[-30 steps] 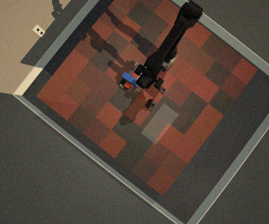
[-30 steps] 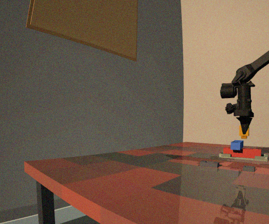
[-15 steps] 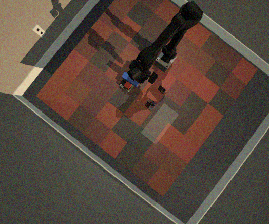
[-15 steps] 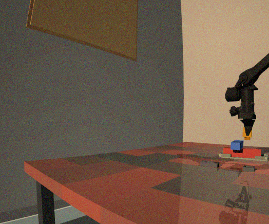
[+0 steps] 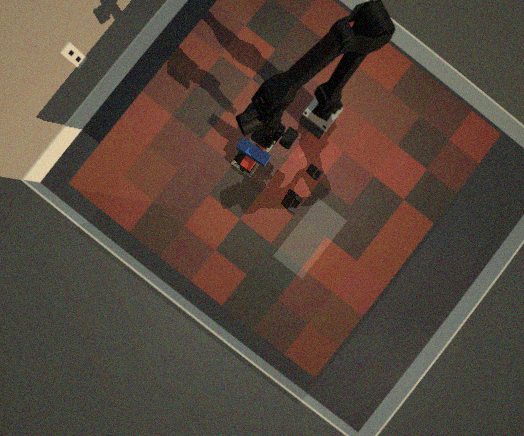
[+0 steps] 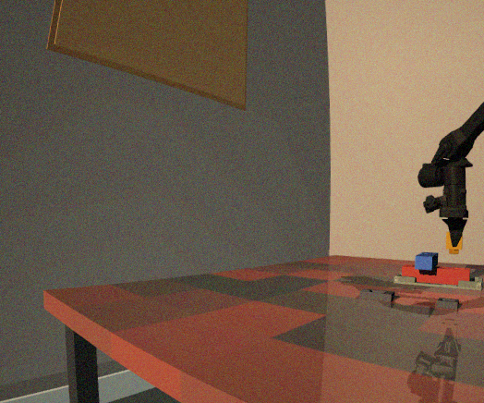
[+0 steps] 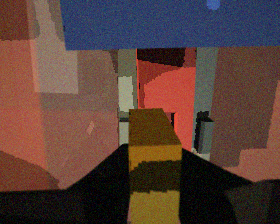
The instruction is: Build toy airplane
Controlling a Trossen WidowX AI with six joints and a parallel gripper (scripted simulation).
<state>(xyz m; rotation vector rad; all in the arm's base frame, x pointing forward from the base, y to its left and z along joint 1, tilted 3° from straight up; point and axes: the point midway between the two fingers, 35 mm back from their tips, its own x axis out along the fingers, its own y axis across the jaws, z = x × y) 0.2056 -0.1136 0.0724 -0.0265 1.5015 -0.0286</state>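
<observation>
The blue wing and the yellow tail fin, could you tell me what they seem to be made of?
Blue wing: probably matte plastic, flat even colour, sharp block edges, no shine. Yellow tail fin, clamped in the end effector: likely the same, uniform ochre, no grain; material uncertain.

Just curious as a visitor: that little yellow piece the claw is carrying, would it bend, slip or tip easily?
The yellow tail fin looks like a stiff, blocky slab, so it probably won't bend. The gripper pinches it by its flat sides and it hangs straight, suggesting a steady hold. Narrow and tall, it would likely tip if stood free rather than in the red fuselage.
</observation>
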